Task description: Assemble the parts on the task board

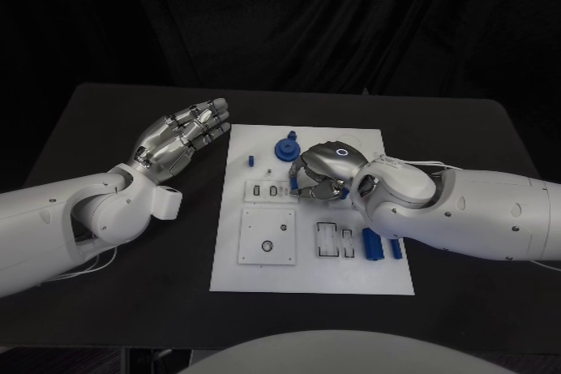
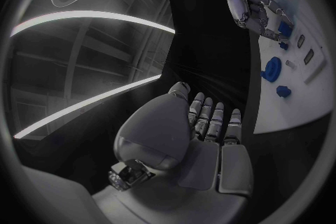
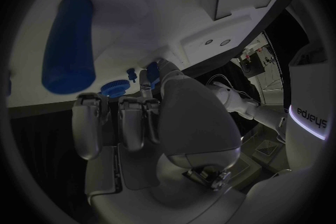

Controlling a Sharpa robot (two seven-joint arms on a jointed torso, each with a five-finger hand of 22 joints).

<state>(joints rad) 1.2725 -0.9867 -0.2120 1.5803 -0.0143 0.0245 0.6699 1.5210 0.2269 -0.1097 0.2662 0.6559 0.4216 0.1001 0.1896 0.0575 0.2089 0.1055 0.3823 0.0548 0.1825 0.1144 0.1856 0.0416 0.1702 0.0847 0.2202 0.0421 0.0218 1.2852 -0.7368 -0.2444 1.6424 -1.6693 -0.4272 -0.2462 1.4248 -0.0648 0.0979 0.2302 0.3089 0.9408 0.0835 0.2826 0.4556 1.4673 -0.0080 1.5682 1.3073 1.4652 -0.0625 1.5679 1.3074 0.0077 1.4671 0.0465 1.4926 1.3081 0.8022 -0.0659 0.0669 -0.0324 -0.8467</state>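
Several blue parts [image 1: 372, 244] lie loose on our task board [image 1: 311, 278] mid-tabletop, so we judge most assembly remains. Our right hand [image 1: 318, 178] curls over the board; whether it holds anything we cannot tell. Our left hand [image 1: 182, 139] hovers wide, empty.

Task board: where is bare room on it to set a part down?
The task board is bare along its near edge, below the square plate and the blue pieces. Its far middle is crowded: the right hand hangs beside the blue gear.
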